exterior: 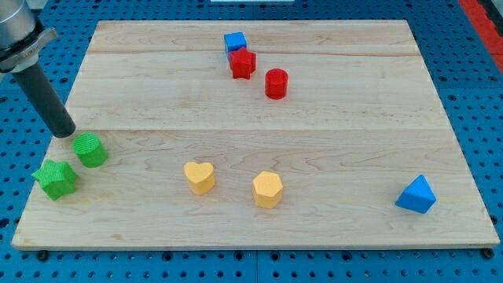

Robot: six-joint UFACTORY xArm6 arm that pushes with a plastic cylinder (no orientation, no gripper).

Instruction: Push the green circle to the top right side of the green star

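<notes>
The green circle (pixel 90 149) is a short cylinder near the board's left edge. The green star (pixel 56 178) lies just below and to the left of it, at the board's left edge, a small gap apart. My tip (pixel 64 134) rests on the board just above and left of the green circle, close to it or touching it. The dark rod rises from there toward the view's top left corner.
A blue cube (pixel 235 42), a red star (pixel 243 64) and a red cylinder (pixel 276 83) sit near the top middle. A yellow heart (pixel 200 178) and a yellow hexagon (pixel 268 189) lie at bottom middle. A blue triangle (pixel 415 194) is at bottom right.
</notes>
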